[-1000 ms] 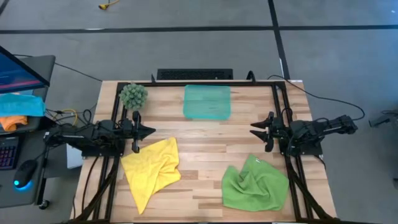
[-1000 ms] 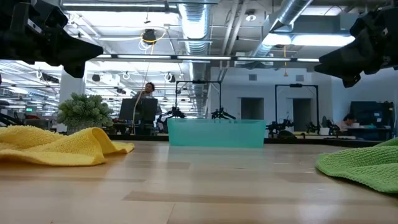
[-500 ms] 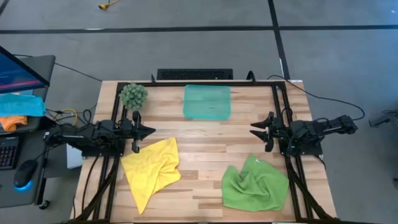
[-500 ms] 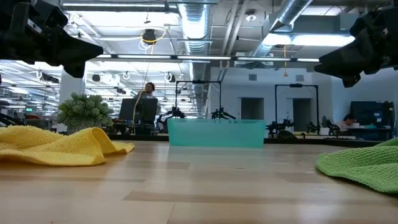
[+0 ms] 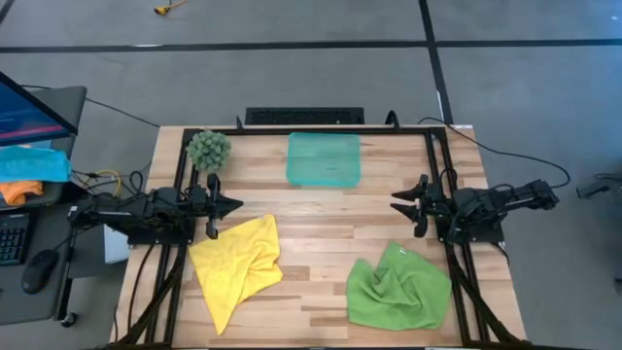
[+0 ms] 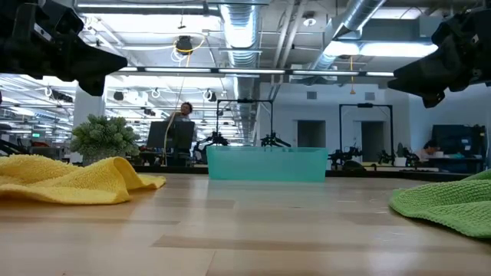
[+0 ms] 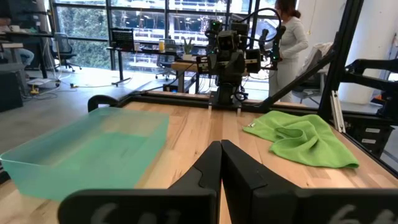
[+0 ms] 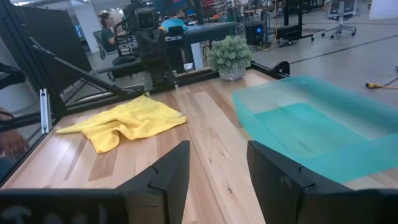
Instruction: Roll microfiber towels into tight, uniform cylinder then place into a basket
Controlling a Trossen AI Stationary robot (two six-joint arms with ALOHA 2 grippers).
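Nothing rolled yet. Basket (image 5: 324,158) sits at the far edge, empty. Yellow towel (image 5: 236,264) lies near-left of the basket, green towel (image 5: 399,289) near-right, both crumpled. Left gripper (image 5: 233,205) shut, right gripper (image 5: 397,204) partly open, neither holding anything; prob. parked ahead of the first grab.

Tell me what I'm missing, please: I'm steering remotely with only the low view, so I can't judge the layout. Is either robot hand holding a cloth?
Observer: No. The left hand is shut on nothing, above bare wood beside the crumpled bright yellow microfiber towel.
Operator: And the right one?
Observer: The right hand is open and empty, with the crumpled light green microfiber towel lying nearer the table's front edge than it.
Operator: Anything in the basket yet?
Observer: The shallow translucent teal plastic basket holds no towel; it sits at the far middle of the light wooden table, with a potted green plant to its left.
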